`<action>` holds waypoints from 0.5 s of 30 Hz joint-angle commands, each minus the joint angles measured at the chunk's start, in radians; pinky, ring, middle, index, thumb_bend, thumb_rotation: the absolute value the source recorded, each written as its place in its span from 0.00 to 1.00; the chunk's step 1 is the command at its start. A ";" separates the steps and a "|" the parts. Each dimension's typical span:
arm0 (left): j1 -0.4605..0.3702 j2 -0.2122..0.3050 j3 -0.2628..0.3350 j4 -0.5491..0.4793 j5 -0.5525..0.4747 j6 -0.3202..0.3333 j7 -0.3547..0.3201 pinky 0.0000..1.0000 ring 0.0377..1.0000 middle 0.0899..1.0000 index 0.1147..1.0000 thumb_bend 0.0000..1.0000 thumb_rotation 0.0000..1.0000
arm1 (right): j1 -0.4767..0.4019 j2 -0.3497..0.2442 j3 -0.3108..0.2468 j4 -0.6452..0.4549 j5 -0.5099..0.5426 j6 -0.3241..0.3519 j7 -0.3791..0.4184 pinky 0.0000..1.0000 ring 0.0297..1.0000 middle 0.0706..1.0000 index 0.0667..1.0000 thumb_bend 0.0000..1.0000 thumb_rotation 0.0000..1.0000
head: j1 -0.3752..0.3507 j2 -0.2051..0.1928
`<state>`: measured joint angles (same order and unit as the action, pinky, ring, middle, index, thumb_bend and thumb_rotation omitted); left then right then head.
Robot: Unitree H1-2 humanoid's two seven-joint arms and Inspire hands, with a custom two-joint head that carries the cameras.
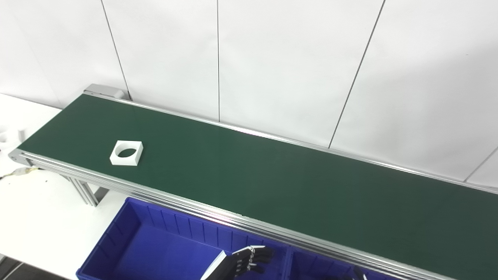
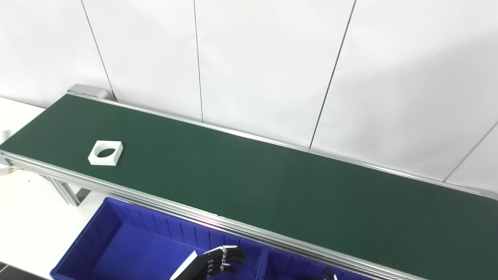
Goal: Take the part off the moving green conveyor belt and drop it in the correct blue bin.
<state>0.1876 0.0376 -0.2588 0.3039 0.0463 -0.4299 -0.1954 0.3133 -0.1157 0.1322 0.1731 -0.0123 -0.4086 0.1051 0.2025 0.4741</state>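
A white square part [image 1: 127, 152] with a round hole lies flat near the left end of the green conveyor belt [image 1: 272, 182], close to its front rail. My left hand [image 1: 249, 261] hovers at the bottom of the picture over the left blue bin [image 1: 113, 233], far to the lower right of the part. Its fingers are spread and loosely curled, with nothing in them. Only a dark tip of my right hand [image 1: 358, 274] shows at the bottom edge, over the second blue bin [image 1: 311, 267]. How that hand stands is hidden.
The belt's aluminium front rail [image 1: 218, 214] runs between the bins and the belt. Support legs [image 1: 83, 191] stand under the belt's left end on a white table [image 1: 39, 217]. A small white object [image 1: 7, 136] and a cable [image 1: 15, 173] lie at far left.
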 commanded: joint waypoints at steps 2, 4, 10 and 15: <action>-0.019 0.002 -0.002 -0.010 -0.004 -0.040 0.014 0.71 0.78 0.79 0.74 0.97 0.23 | -0.013 0.001 -0.004 -0.008 0.010 -0.060 0.010 0.92 0.90 0.90 0.99 0.81 0.23 | -0.001 -0.002; -0.020 0.002 -0.002 -0.008 -0.008 -0.040 0.012 0.71 0.78 0.79 0.74 0.97 0.24 | -0.014 0.000 -0.003 -0.003 0.005 -0.061 0.008 0.92 0.90 0.90 1.00 0.81 0.23 | 0.000 -0.014; 0.005 -0.005 0.010 -0.072 -0.047 -0.040 -0.009 0.68 0.76 0.77 0.73 0.97 0.21 | -0.015 0.000 -0.005 0.001 0.013 -0.061 0.016 0.94 0.91 0.90 1.00 0.80 0.20 | -0.002 -0.025; 0.022 -0.011 0.029 -0.171 -0.109 -0.040 -0.056 0.65 0.75 0.76 0.72 0.97 0.22 | -0.019 0.001 -0.005 0.006 0.003 -0.061 0.014 0.93 0.91 0.90 1.00 0.80 0.18 | -0.006 -0.028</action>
<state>0.2137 0.0360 -0.2374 0.1789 -0.0286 -0.4321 -0.2261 0.3017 -0.1160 0.1309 0.1943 -0.0129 -0.4095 0.1162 0.1979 0.4449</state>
